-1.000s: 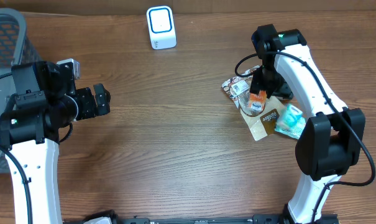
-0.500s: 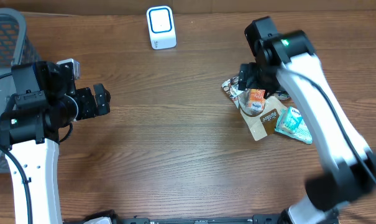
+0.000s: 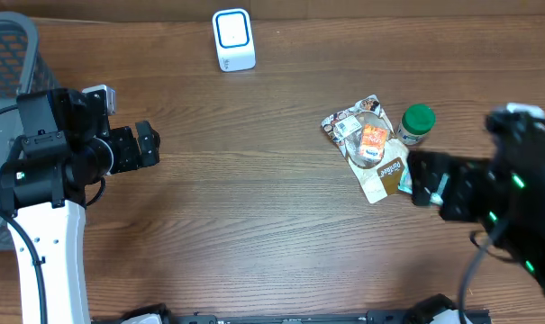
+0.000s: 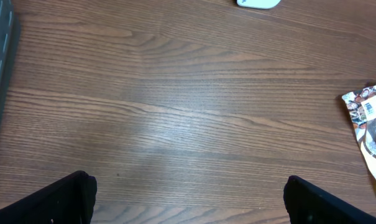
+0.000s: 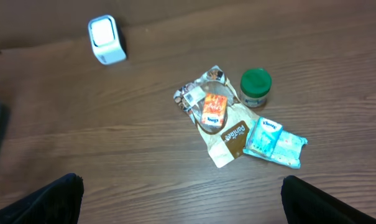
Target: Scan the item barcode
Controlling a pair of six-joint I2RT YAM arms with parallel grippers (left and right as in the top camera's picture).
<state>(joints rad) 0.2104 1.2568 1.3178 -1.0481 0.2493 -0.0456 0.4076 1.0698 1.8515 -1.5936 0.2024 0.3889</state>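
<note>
A white barcode scanner (image 3: 233, 39) stands at the table's far edge and also shows in the right wrist view (image 5: 107, 39). Right of centre lies a pile of items: a brown snack bag (image 3: 380, 171), an orange packet (image 3: 373, 142) on top of it, a green-lidded jar (image 3: 417, 124) and a blue tissue pack (image 5: 275, 143). My right gripper (image 5: 183, 199) is open and empty, raised above and in front of the pile. At the left, my left gripper (image 4: 188, 199) is open over bare wood, holding nothing.
A grey mesh basket (image 3: 6, 54) stands at the far left edge, next to the left arm. The right arm (image 3: 497, 198) looks blurred at the table's right front and covers the tissue pack in the overhead view.
The right arm has swung away from the pile toward the right front and risen. The green-lidded jar now shows. The left arm has not moved.
</note>
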